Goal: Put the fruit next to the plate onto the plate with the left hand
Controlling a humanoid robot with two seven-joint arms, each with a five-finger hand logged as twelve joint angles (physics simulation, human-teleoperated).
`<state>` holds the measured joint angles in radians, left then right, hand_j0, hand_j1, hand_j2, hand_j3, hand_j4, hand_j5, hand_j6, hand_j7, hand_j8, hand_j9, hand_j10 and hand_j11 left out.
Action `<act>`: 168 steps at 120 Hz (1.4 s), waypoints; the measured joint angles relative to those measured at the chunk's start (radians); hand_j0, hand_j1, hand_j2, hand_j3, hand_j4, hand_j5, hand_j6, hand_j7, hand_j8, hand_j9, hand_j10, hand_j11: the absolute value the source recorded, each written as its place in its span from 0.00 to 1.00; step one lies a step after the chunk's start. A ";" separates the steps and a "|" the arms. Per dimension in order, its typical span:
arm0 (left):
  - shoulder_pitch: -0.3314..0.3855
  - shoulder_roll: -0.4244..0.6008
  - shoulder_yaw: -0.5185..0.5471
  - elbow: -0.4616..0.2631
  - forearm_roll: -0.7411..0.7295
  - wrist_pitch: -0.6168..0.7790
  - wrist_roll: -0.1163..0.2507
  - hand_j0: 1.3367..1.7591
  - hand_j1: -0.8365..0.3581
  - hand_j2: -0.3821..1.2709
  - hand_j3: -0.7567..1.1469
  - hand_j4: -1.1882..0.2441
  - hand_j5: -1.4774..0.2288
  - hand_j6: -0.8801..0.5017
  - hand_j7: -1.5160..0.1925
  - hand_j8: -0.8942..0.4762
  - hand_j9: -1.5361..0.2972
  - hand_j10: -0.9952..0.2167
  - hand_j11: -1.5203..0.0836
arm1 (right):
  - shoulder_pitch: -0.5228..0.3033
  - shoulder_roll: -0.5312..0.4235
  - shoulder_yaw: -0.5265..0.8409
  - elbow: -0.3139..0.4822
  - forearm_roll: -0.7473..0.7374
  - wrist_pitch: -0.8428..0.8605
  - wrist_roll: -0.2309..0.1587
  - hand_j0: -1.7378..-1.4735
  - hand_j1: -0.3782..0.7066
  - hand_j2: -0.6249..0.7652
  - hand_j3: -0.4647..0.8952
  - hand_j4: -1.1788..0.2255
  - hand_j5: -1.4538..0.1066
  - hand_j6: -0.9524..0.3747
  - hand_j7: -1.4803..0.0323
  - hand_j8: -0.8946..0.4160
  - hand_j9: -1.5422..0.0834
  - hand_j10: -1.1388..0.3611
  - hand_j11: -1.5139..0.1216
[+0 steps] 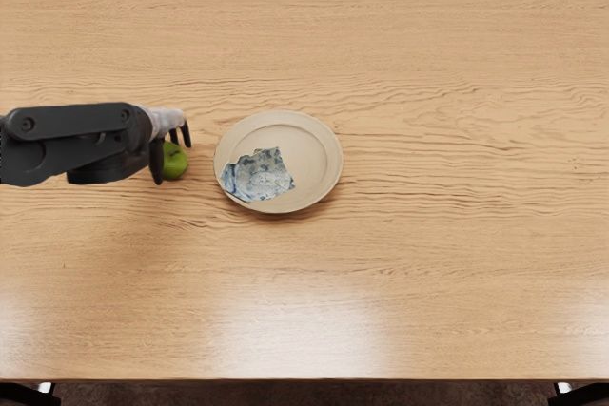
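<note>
Left robot hand [167, 145] sits over the green fruit [176, 163], just left of the plate [319, 145]; whether it grips cannot be told. Small, firm, smooth, probably rolls: take it round the middle

Nothing legible anywhere (the crumpled piece on the plate [322, 151] bears only a blue pattern, no lettering).
</note>
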<state>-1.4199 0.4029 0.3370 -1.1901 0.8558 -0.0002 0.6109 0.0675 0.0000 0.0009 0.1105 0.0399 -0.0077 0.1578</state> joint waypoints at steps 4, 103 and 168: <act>0.004 -0.009 0.001 0.003 0.000 0.002 0.000 0.76 0.57 0.28 0.40 0.53 0.55 0.33 0.57 0.35 0.54 0.47 0.61 | 0.000 0.000 0.000 0.000 0.000 0.000 0.000 0.30 0.05 0.45 0.34 0.82 0.91 0.70 0.96 0.67 0.93 0.74 0.91; -0.243 0.057 0.046 -0.095 -0.237 -0.047 0.000 0.73 0.46 0.45 0.40 0.48 0.15 0.46 0.21 0.48 0.21 0.38 0.23 | 0.001 0.000 -0.001 0.000 0.000 0.000 0.000 0.30 0.05 0.45 0.34 0.82 0.91 0.70 0.96 0.67 0.93 0.74 0.91; -0.408 -0.165 0.067 -0.194 -0.453 -0.033 0.000 0.73 0.38 0.56 0.40 0.47 0.10 0.52 0.17 0.51 0.18 0.45 0.21 | 0.008 0.000 -0.001 0.000 0.000 0.000 0.000 0.30 0.05 0.45 0.34 0.82 0.91 0.70 0.96 0.67 0.93 0.74 0.91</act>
<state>-1.8279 0.2374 0.4042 -1.3839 0.4024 -0.0332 0.6104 0.0751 0.0000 0.0000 0.1105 0.0399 -0.0077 0.1576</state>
